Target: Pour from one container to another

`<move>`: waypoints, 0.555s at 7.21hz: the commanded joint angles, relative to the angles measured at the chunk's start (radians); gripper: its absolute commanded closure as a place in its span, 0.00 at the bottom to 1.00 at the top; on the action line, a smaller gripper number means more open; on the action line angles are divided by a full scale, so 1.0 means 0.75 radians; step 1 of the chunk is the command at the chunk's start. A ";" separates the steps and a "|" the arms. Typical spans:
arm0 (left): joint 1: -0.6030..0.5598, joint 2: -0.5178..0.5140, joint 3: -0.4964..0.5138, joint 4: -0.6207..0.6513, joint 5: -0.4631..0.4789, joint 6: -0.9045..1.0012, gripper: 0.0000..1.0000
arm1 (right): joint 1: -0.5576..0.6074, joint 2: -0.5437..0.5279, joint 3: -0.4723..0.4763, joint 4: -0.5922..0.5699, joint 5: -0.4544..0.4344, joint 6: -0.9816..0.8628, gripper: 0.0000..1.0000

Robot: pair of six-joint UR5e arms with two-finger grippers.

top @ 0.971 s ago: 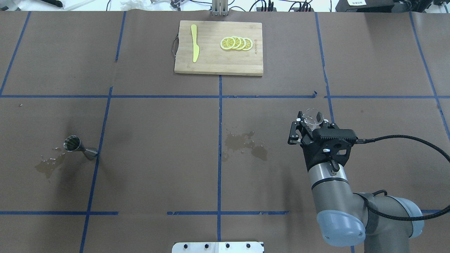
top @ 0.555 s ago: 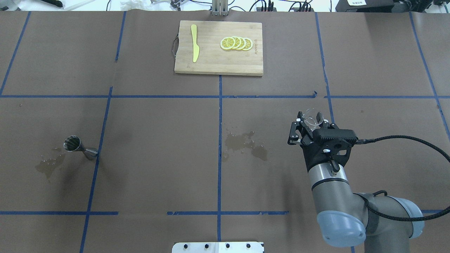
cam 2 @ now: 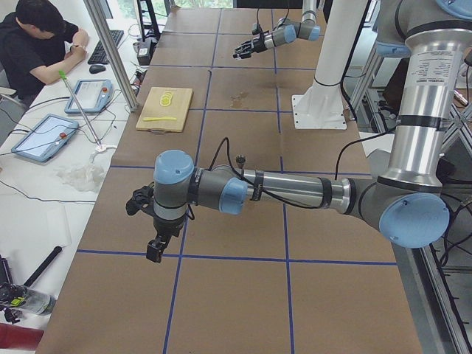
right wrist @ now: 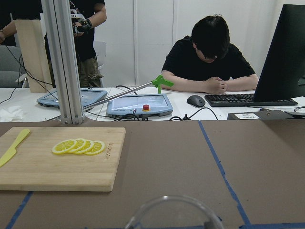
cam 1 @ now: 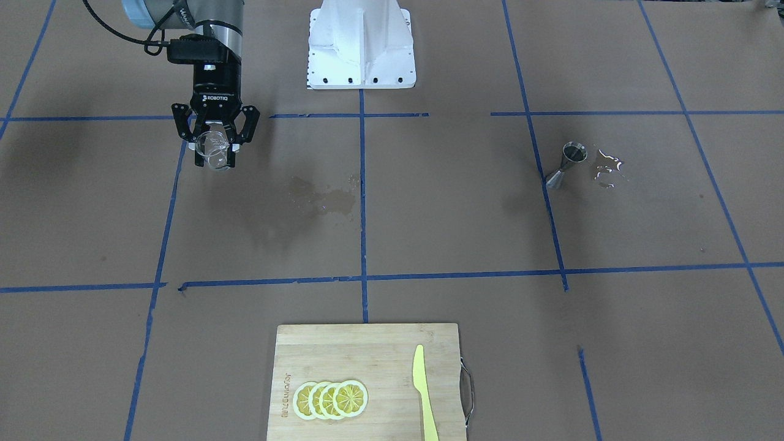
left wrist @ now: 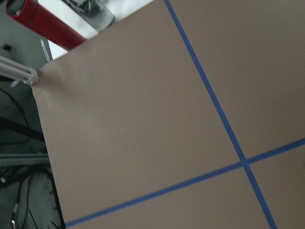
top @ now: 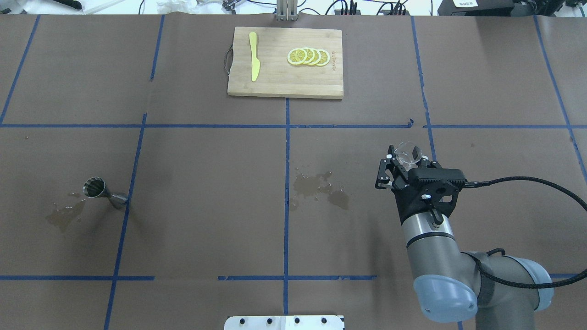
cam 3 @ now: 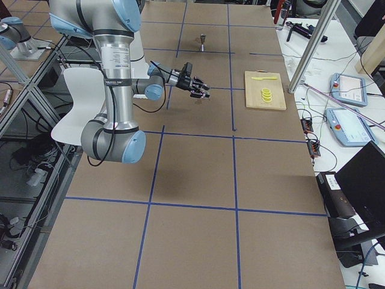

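You would have found the left gripper (cam 2: pixel 155 247) only in the side view from the robot's left. It pointed down over the brown paper table cover (top: pixel 206 183), well off the robot's left of the rectangular wooden cutting board (top: pixel 284 78). From that view you could not tell whether its fingers were apart or together.

The small grey stainless-steel hourglass jigger (top: pixel 104 192) stood upright on the paper, well apart from the board, toward the robot's left and nearer the robot. No gripper touched it. A small wet patch (top: pixel 64 215) lay just beside it, on the side away from the board.

The board itself carried a flat yellow plastic knife (top: pixel 253 55) on its left part and a row of overlapping yellow lemon slices (top: pixel 308 56) on its right part.

A second, darker wet stain (top: pixel 316 185) lay on the paper on the robot's side of the board.

The right gripper (cam 1: pixel 215 158) was clamped on the small clear rounded glass cup (top: pixel 406 154), one finger on each side of it. You held the cup clear of the paper, nearer the robot than the board and toward the robot's right. It was far from the jigger, with open paper between them. In the right wrist view only the cup's rim showed at the bottom edge, with the board ahead.
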 commanded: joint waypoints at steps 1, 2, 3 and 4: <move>-0.006 0.078 -0.004 0.086 -0.167 0.002 0.00 | -0.001 0.002 0.003 0.000 0.000 0.000 1.00; -0.006 0.131 -0.022 0.055 -0.187 0.013 0.00 | -0.001 0.002 0.003 0.000 0.000 0.000 1.00; -0.008 0.221 -0.079 -0.022 -0.193 0.015 0.00 | -0.001 0.004 0.003 0.000 0.000 0.000 1.00; -0.006 0.260 -0.122 -0.082 -0.190 0.013 0.00 | 0.001 0.026 -0.003 0.000 -0.002 0.000 1.00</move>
